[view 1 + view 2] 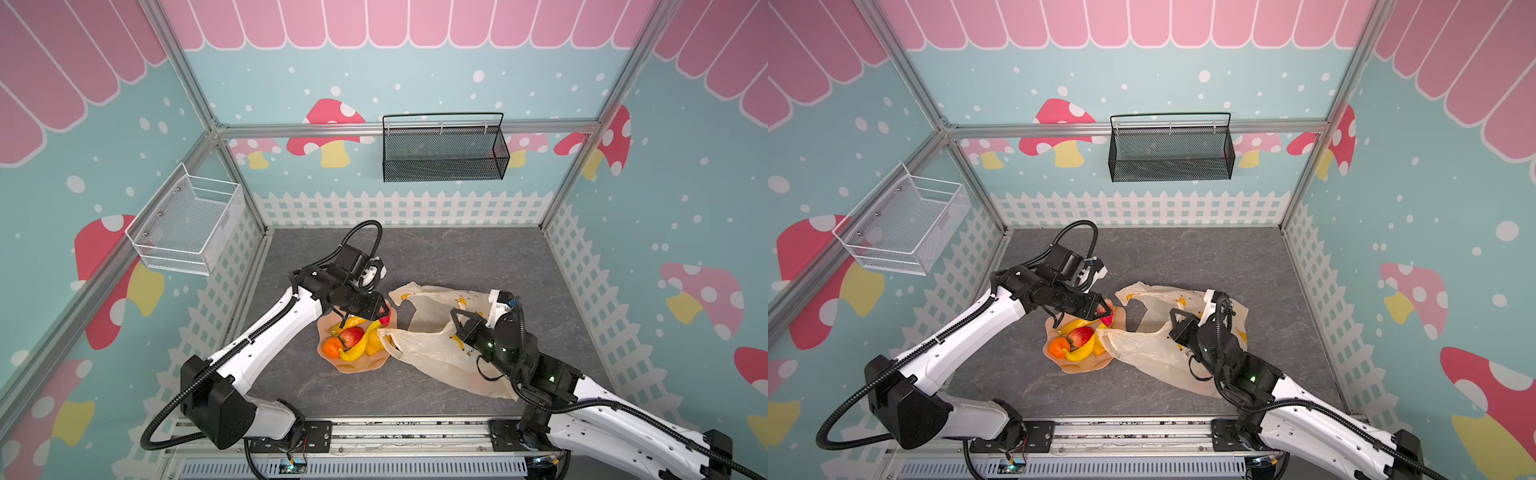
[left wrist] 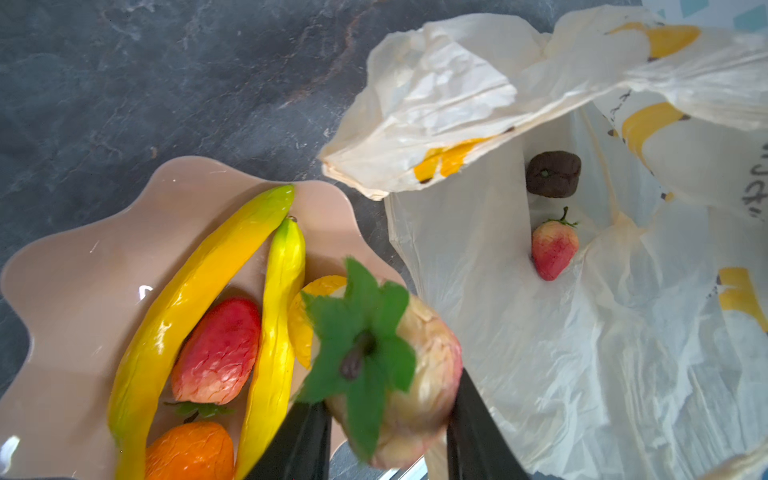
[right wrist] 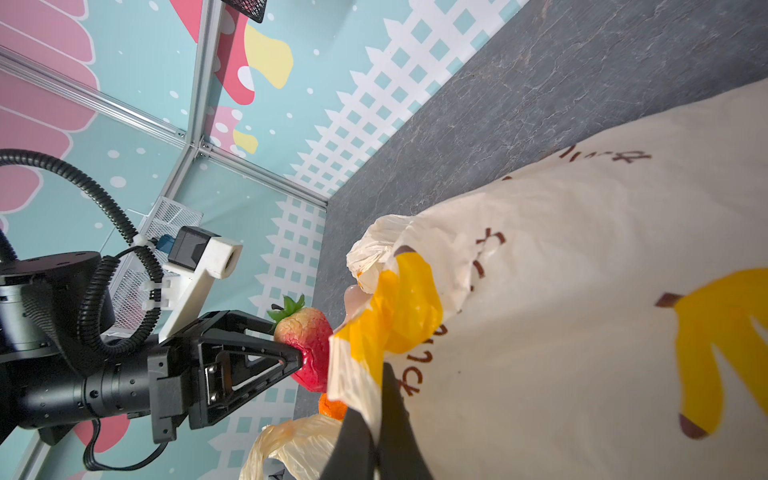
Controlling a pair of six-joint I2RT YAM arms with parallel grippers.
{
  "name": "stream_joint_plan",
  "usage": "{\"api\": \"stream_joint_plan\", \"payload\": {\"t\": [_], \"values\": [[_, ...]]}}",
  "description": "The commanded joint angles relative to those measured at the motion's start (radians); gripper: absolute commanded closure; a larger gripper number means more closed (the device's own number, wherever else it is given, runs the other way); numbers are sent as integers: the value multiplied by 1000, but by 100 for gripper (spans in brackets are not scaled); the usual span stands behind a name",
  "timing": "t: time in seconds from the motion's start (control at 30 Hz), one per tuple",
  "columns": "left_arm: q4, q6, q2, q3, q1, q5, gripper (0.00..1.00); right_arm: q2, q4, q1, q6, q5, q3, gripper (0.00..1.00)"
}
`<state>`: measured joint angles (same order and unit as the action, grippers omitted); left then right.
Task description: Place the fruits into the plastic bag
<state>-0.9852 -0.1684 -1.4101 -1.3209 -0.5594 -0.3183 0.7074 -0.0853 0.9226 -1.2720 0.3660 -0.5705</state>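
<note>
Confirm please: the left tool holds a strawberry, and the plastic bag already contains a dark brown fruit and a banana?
No banana: the plastic bag contains the dark brown fruit and a second strawberry, as the left wrist view shows. The left tool does hold a strawberry.

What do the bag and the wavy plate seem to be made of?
The bag: probably thin plastic film, matte and half-transparent; it is creased and crinkled. The wavy plate: likely hard plastic, smooth and glossy; sharp white highlights show on it.
</note>
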Motion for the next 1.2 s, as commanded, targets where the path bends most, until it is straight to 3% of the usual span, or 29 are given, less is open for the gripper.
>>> {"api": "stream_joint_plan", "payload": {"t": [0.0, 0.7, 1.17], "values": [[16, 76, -13, -27, -25, -41, 85, -2, -8, -3, 6, 16, -5, 100], [64, 122, -63, 76, -166, -203, 90, 22, -3, -3, -1, 18, -11, 100], [128, 90, -194, 93, -248, -153, 94, 43, 10, -4, -6, 9, -20, 100]]}}
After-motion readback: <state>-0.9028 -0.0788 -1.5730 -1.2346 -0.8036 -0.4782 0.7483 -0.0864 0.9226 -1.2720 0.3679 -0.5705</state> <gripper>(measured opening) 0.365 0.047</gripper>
